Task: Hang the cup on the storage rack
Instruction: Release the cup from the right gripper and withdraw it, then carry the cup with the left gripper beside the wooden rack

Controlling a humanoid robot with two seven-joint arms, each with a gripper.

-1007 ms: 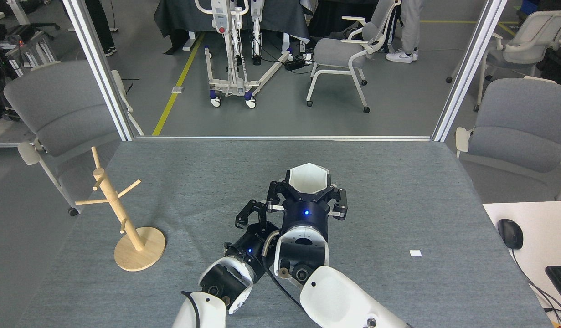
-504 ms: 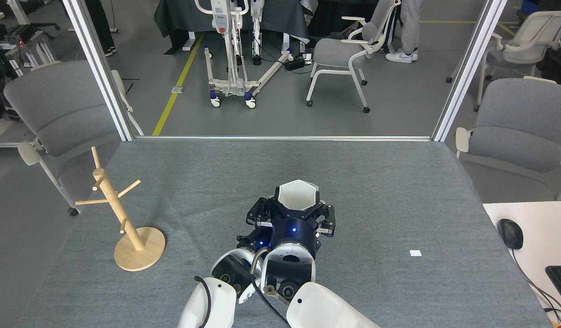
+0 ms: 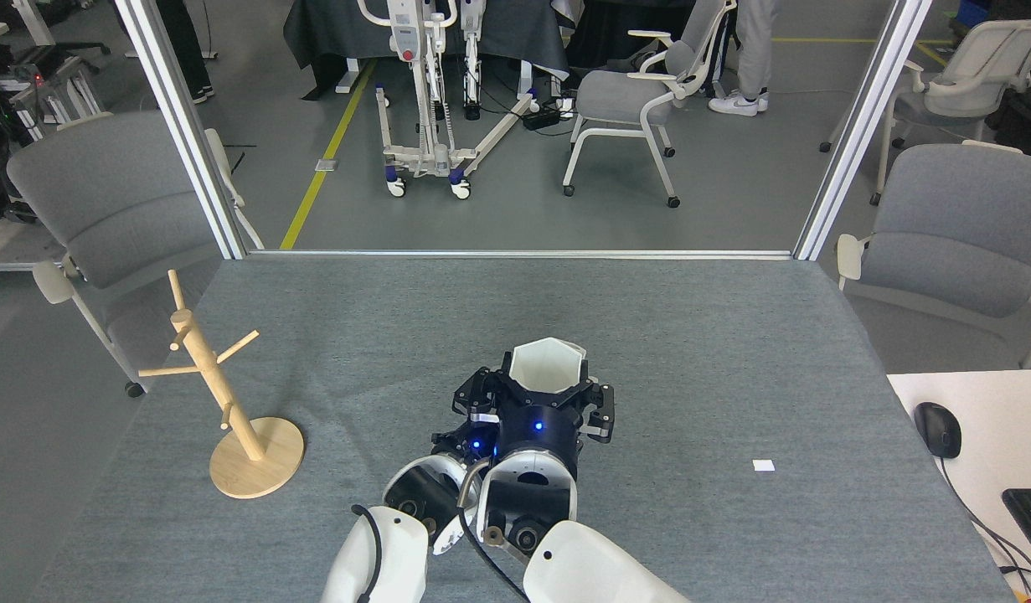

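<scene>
In the head view, you are drawing the right gripper (image 3: 547, 387) back toward the body, its fingers spread round the cup (image 3: 546, 366), which is riding rim-up above the table (image 3: 733, 335). The left gripper (image 3: 473, 414) is tucking in just beside it; whether it is spread or pressed together cannot be told. The storage rack (image 3: 222, 394) is standing well apart to the left, so this looks like a handover, not hanging yet.

we see a matte white cup (image 3: 547, 366), a pale wooden mug tree (image 3: 222, 402), a speckled grey tabletop (image 3: 733, 352), and a black gripper (image 3: 538, 394) lit blue.
</scene>
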